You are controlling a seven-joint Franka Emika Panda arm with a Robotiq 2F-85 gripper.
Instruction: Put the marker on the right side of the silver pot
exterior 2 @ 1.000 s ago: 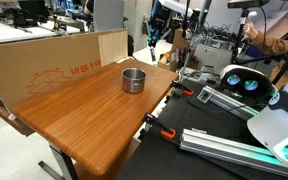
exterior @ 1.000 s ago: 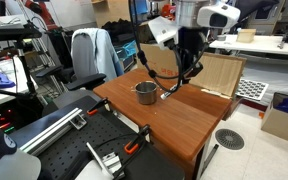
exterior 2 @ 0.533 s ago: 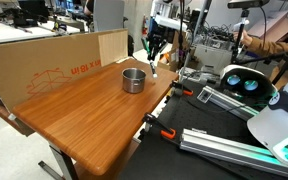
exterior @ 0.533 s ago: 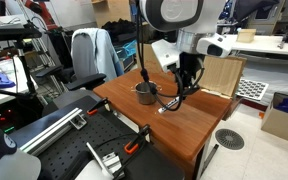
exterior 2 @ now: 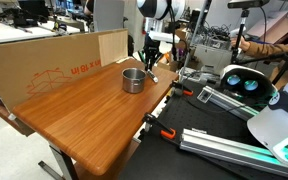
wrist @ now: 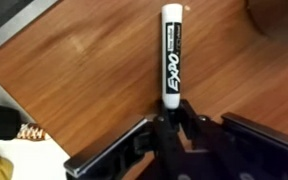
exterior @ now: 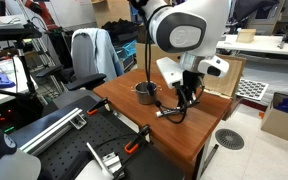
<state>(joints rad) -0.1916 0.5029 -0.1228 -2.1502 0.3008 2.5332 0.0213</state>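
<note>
The silver pot (exterior: pixel 145 93) stands on the wooden table (exterior: pixel 189 130) and shows in both exterior views (exterior 2: pixel 133 80). My gripper (exterior: pixel 185 100) is low over the table just beside the pot, near the table edge (exterior 2: pixel 151 64). In the wrist view the gripper (wrist: pixel 171 112) is shut on the marker (wrist: pixel 171 52), a white-barrelled pen with white lettering on a black label and a dark end. The marker points out from the jaws over the wood. A dark blur at the top right of the wrist view (wrist: pixel 280 18) seems to be the pot.
A cardboard sheet (exterior 2: pixel 46 62) stands along one side of the table (exterior 2: pixel 84 120) and shows behind the arm too (exterior: pixel 220 75). Orange clamps (exterior 2: pixel 165 132) grip the table edge. A chair with a jacket (exterior: pixel 90 55) and metal equipment rails (exterior: pixel 54 125) stand nearby.
The arm has come down beside the pot, with the marker still held in the jaws. The pot has not moved.
</note>
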